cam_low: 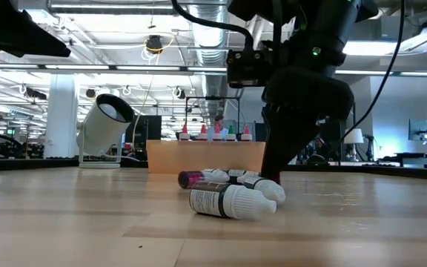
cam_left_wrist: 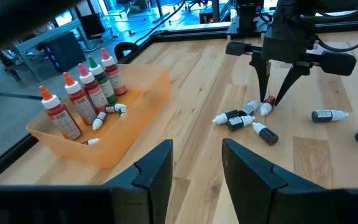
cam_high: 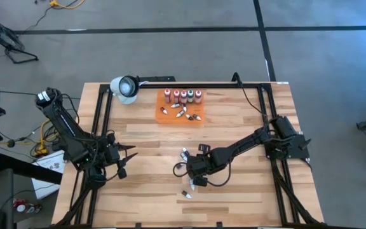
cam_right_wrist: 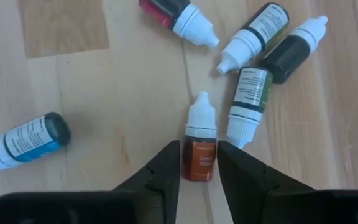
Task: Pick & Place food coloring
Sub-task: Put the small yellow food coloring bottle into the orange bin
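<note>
The right tool [cam_right_wrist: 197, 163] is down on the surface [cam_high: 145, 140], in front of the orange tray [cam_high: 161, 114], its fingers [cam_right_wrist: 163, 171] straddling a brown vial [cam_right_wrist: 199, 152] lying flat; whether they pinch it I cannot tell. Four more vials [cam_right_wrist: 257, 31] lie scattered just beside it. Red, orange and green bottles [cam_left_wrist: 79, 99] stand in the tray. The left tool [cam_high: 123, 160] hovers well apart from the tray, spread and empty.
</note>
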{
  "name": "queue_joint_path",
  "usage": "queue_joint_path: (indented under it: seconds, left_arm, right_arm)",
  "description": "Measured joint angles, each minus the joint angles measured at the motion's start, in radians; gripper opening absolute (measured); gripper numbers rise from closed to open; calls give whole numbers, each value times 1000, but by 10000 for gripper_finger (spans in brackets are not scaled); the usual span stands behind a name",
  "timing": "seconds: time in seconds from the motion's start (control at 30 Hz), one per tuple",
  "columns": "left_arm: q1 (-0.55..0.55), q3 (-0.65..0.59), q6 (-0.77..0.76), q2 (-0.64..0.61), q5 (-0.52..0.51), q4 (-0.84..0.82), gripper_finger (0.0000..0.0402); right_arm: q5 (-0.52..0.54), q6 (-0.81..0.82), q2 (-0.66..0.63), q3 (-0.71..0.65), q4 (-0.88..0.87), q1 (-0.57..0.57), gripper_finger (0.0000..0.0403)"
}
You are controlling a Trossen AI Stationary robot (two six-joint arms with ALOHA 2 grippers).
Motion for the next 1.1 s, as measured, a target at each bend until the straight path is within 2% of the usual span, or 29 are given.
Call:
queue_joint_path:
  seconds: [0.47, 1.1]
  left_arm:
    - [0, 0, 0, 0, 0, 0, 132]
    - [0, 1, -4, 0, 0, 0, 132]
  right_arm:
    - [-34, 9, -1, 0, 0, -2, 80]
    - [-126, 70, -4, 2, -19, -10, 79]
